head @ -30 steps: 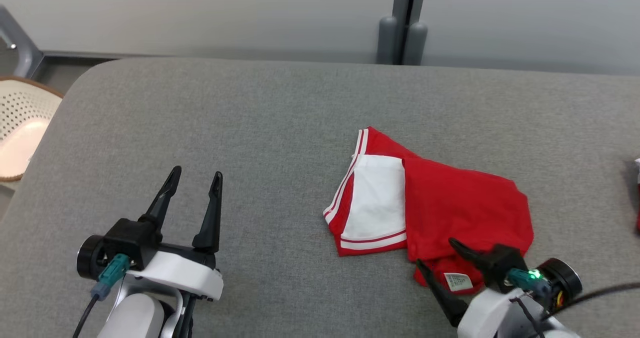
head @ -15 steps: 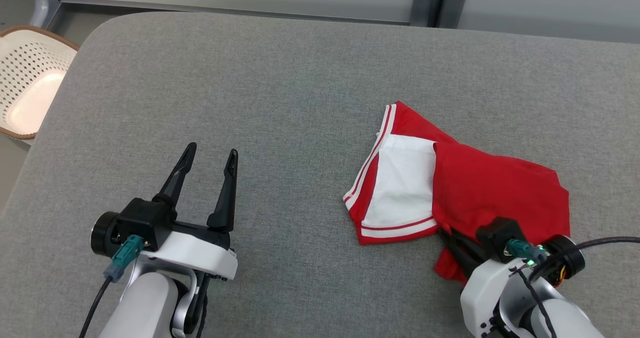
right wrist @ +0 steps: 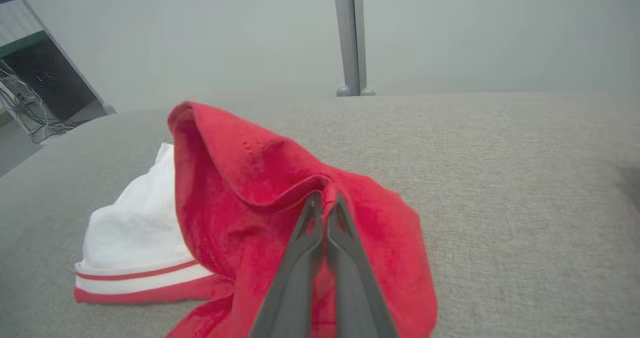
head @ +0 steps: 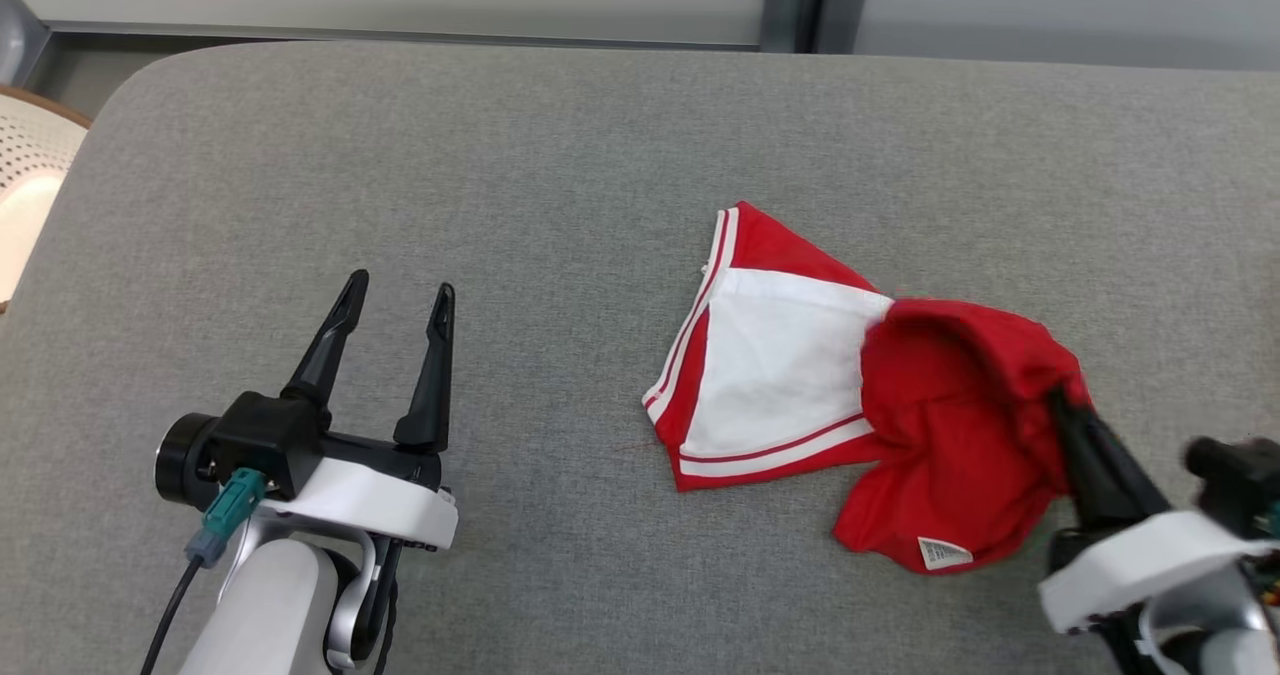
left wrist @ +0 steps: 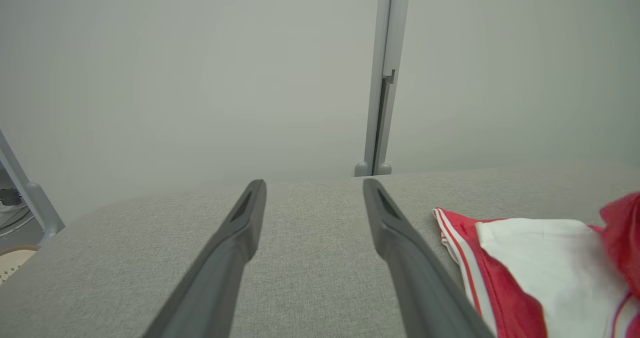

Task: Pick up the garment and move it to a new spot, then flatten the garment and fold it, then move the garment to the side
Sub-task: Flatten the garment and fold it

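Observation:
The garment (head: 790, 365) is red with white panels and white stripes, lying right of centre on the grey surface. Its red right part (right wrist: 260, 188) is pulled up into a peak. My right gripper (head: 1062, 405) is shut on that red edge, its tips (right wrist: 324, 198) pinching a fold. A white label (head: 942, 552) shows on the hanging near hem. My left gripper (head: 395, 300) stands open and empty over bare grey fabric at the lower left, well left of the garment (left wrist: 525, 263).
The grey padded surface (head: 500, 175) stretches wide, with a rounded far-left corner. A cream perforated basket (head: 25, 195) sits beyond the left edge. A pale wall with a grey post (head: 810, 0) runs behind.
My right gripper has shut on the garment's red near-right edge and lifted it up and to the right, so the cloth bunches into a peak. The head camera has shifted. The left gripper stays open.

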### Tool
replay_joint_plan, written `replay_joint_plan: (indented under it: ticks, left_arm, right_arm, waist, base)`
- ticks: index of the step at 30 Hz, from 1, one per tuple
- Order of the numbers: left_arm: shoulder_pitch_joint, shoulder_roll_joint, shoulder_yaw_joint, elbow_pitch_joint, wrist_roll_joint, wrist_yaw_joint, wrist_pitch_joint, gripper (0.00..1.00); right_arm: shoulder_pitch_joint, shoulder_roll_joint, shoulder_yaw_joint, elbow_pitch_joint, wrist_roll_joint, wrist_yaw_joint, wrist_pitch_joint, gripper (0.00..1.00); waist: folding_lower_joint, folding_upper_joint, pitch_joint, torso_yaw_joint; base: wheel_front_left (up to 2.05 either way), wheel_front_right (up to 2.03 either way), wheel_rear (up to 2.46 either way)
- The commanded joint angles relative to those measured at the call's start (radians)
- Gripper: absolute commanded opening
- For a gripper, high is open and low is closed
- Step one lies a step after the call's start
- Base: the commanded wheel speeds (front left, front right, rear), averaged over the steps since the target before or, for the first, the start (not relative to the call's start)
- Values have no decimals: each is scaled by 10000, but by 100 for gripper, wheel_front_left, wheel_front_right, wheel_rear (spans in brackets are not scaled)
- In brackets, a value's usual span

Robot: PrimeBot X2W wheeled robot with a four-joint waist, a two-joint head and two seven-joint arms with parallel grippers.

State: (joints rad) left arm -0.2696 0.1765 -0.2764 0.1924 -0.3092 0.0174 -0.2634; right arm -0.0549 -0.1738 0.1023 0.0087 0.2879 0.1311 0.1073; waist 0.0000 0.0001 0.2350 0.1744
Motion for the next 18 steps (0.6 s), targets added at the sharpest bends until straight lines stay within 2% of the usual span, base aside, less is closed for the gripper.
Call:
replay_joint_plan:
  ticks: [1,3,4,11,12,13,14,18]
  left_arm:
    - [94,51,63,-56,28,-12,-14,100]
    - [174,66,101,-76,67,-28,-13,100]
    - [169,79,118,-84,66,-42,-13,100]
    - [53,122,148,-117,98,-44,-13,100]
    - [53,134,155,-114,101,-42,-13,100]
    - [62,152,175,-106,100,-38,-14,100]
    - [87,170,205,-114,101,-22,-14,100]
    - [381,184,336,-150,91,88,-14,100]
  right_arm:
    - [197,141,-479,-8,5,-6,-125,0]
    - [509,635,-1834,317,331,-6,-303,0]
    - [591,769,-2185,464,412,-6,-312,0]
    - [465,1077,-3630,2134,951,-4,-741,0]
    - [369,1082,-3717,2334,1089,-4,-854,31]
    - [330,1027,-3752,2495,1034,-4,-980,74]
    - [273,971,-3758,2556,1043,-4,-1121,100]
    - [391,629,-3586,2150,752,-4,-1797,100]
  waist:
    - [0,-1,-5,-91]
    - [0,-1,-25,-211]
    - [0,-1,2,-250]
    - [0,-1,164,-445]
    - [0,-1,165,-460]
    - [0,-1,157,-478]
    - [0,-1,145,-509]
    - [0,-1,-71,-611]
  base:
    - [0,0,0]
    - [0,0,0]
    - [0,0,0]
    - [0,0,0]
    - [0,0,0]
    - [0,0,0]
    - [0,0,0]
    - [0,0,0]
